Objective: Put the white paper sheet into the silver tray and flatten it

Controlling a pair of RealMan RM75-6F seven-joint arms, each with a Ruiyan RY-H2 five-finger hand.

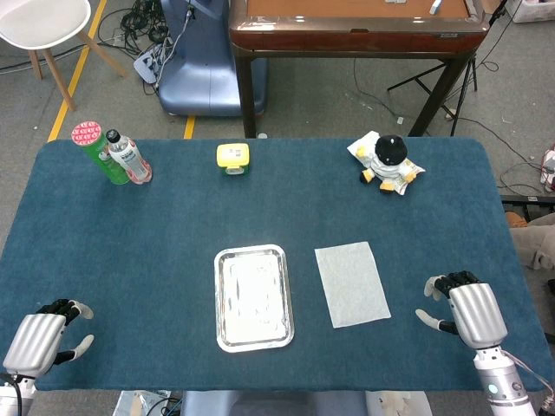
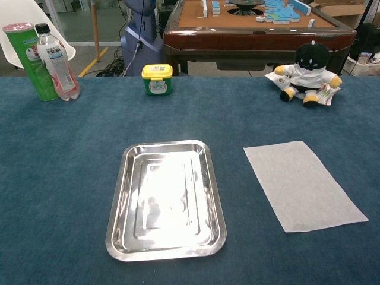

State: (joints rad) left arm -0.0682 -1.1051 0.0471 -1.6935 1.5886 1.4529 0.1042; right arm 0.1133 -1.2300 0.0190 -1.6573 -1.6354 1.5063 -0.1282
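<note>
We see the white paper sheet [image 1: 351, 283] lying flat on the blue table [image 1: 173, 217], just to the right of the silver tray [image 1: 253, 297] and not touching it; a strip of bare cloth shows between them. The tray sits near the middle of the front half of the table and holds nothing (only glare on its floor in the chest view). The sheet is turned slightly, its long edges running a little off the tray's.

Left hand [image 1: 43, 336]: held above the front left corner of the table, well apart from the tray, holding nothing, fingers apart. Right hand [image 1: 466, 309]: at the front right, near the sheet's right edge but clear of it, fingers spread and empty. Neither hand shows in the chest view.

Along the far side we note a green can [image 1: 97, 148] with a water bottle [image 1: 128, 158] touching it at the left, a small yellow-lidded box [image 1: 232, 158] behind the tray, and a black and white plush toy [image 1: 388, 162] at the right. Past the table stands a brown wooden table [image 1: 347, 30], with a white chair [image 1: 43, 26] to the left on the floor
</note>
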